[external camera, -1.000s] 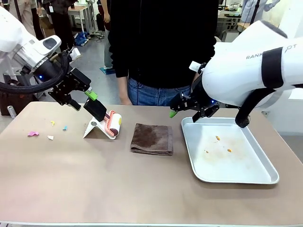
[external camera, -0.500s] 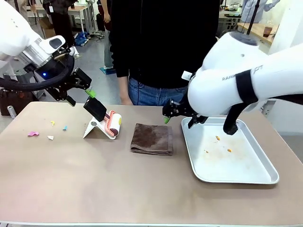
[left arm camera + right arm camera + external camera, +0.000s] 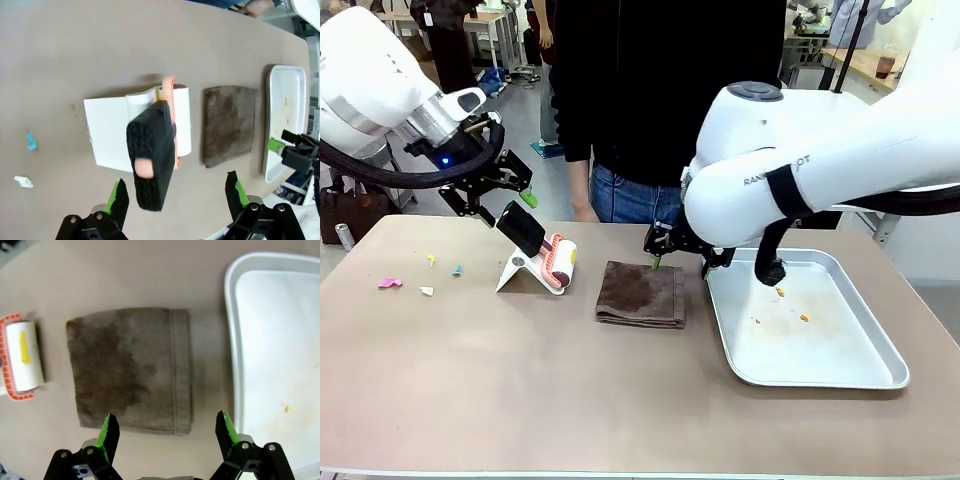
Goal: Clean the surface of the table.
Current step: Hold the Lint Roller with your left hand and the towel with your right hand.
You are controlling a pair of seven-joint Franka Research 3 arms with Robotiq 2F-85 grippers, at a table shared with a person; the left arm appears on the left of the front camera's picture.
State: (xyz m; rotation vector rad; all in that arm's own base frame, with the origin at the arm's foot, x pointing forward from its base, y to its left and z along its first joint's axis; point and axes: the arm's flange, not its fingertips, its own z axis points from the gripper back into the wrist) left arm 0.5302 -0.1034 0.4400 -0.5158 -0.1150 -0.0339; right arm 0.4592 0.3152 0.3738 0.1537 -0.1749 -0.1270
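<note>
Two sets of jaws are gaping wide as I am lining up, right gripper point(image 3: 166, 426) over the brown cloth point(image 3: 130, 370), left gripper point(image 3: 177, 192) over the lint roller point(image 3: 150, 150), both resting on the table point(image 3: 520, 380); next, lowering to grasp.

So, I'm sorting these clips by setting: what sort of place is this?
Probably a robotics lab or workshop: white robot arms work at a tan table shared with a standing person, and more worktables stand in the open room behind.
</note>
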